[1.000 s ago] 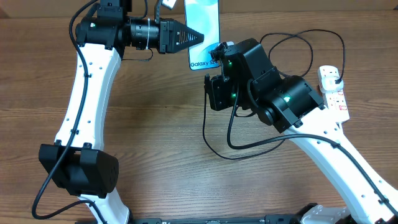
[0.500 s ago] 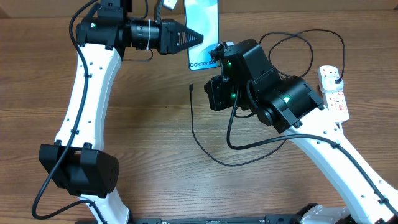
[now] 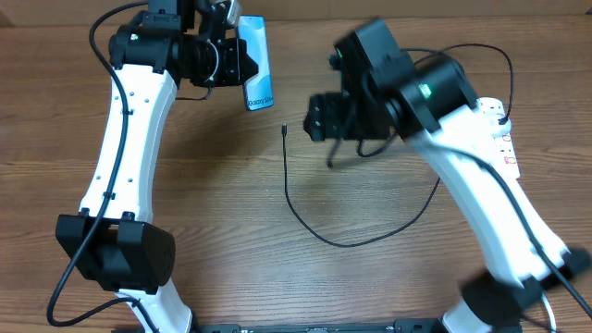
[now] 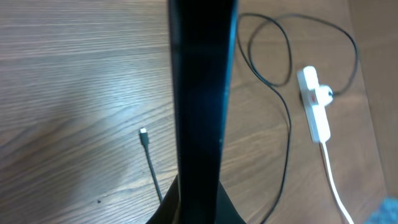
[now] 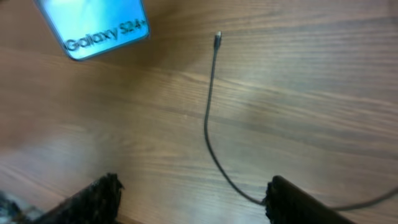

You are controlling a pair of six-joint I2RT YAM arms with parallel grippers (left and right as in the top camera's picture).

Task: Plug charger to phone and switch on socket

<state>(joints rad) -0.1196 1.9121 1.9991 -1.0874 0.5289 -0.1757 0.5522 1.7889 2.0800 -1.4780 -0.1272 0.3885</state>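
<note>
L wrist: socket point(image 4: 314, 109) + phone point(image 4: 200, 93) edge-on; R wrist: phone screen text

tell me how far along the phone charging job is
Done: charger plugged into the socket, not yet the phone. In hand: the left tool holds the phone lifted; the right tool is open, the charger tip loose on the table. Left: plug it in, switch the socket.

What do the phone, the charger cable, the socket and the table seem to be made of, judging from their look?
The phone: probably glass front, glossy, with smooth bright screen.
The charger: black flexible sheath, likely rubber or plastic, matte; it curves loosely.
The socket: white hard plastic, it seems, smooth moulded body.
The table: wood or wood-look laminate; brown grain lines show.
</note>
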